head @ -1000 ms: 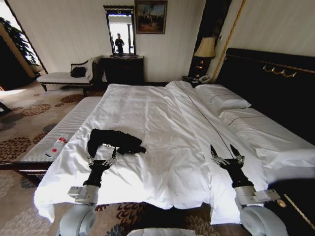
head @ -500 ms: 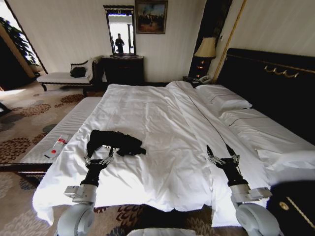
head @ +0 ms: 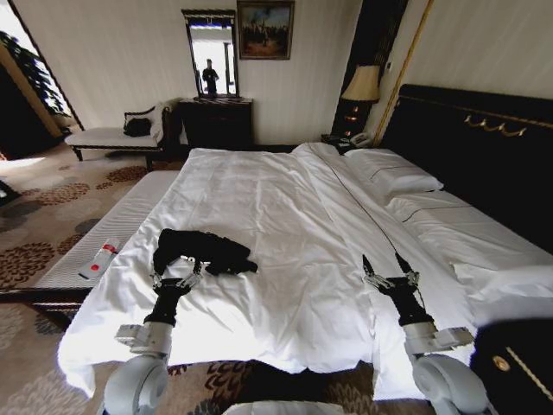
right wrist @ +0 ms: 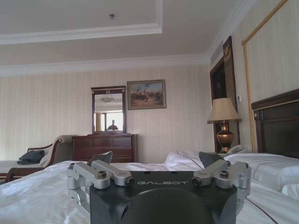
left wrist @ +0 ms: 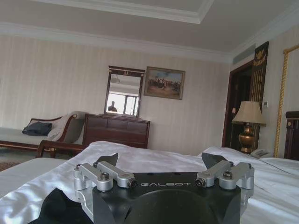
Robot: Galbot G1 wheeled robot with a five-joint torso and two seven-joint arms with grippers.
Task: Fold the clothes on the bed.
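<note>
The clothes point(head: 204, 249), a black T-shirt, lie crumpled in a heap on the near left part of the bed point(head: 285, 199), on its white duvet. My left gripper point(head: 178, 276) stands open just in front of the heap's near edge, its fingers close to the fabric but holding nothing. In the left wrist view the left gripper point(left wrist: 160, 161) is spread wide, with black fabric point(left wrist: 55, 208) low beside one finger. My right gripper point(head: 383, 262) hovers open over the bare duvet on the near right, far from the shirt. The right wrist view also has the right gripper point(right wrist: 156, 158) open and empty.
A white-cushioned bench point(head: 130, 216) runs along the bed's left side with a small white-and-red tube point(head: 99, 257) on it. Pillows point(head: 393, 173) and the dark headboard point(head: 484, 156) are on the right. A chaise point(head: 112, 136), dresser point(head: 216, 121) and lamp point(head: 361, 85) stand at the far wall.
My right gripper has shifted slightly left and back toward me over the duvet. The left gripper has barely moved. The T-shirt lies as before.
</note>
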